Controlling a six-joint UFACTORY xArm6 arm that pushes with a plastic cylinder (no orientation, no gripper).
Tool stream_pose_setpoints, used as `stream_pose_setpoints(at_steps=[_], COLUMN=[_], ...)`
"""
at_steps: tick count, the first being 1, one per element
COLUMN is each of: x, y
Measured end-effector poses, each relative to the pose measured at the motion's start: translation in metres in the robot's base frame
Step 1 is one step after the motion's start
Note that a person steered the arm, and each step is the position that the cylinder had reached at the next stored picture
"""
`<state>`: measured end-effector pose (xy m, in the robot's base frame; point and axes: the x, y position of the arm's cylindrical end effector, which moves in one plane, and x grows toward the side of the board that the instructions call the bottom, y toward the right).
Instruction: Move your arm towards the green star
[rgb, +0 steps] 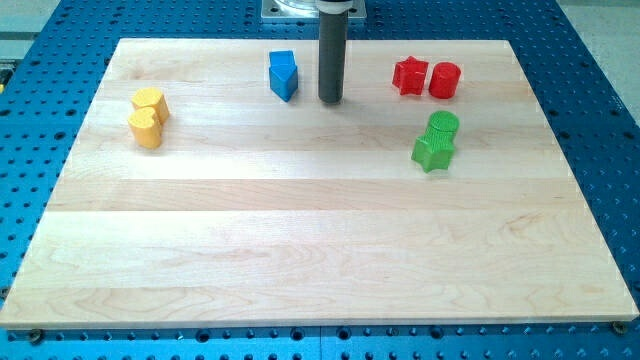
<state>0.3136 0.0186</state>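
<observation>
Camera view: tip (331, 101) sits top centre beside blue block (284, 74); green star (432, 152) well right; no pincer, just a rod.

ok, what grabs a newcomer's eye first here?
My tip, a dark rod at the view's top centre, just right of the blue block. Then the colour pairs: red star and red cylinder top right, green star touching the green cylinder below them.

My tip (331, 101) ends a straight, dark grey, smooth round rod. Above it sits a pale metal mount.
</observation>
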Motion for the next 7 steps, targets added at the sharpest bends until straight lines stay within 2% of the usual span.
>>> stream_pose_setpoints(at_steps=[2, 4, 5, 6, 7], x=[0.001, 0.074, 0.070, 0.078, 0.112], y=[0.000, 0.033, 0.034, 0.070, 0.075])
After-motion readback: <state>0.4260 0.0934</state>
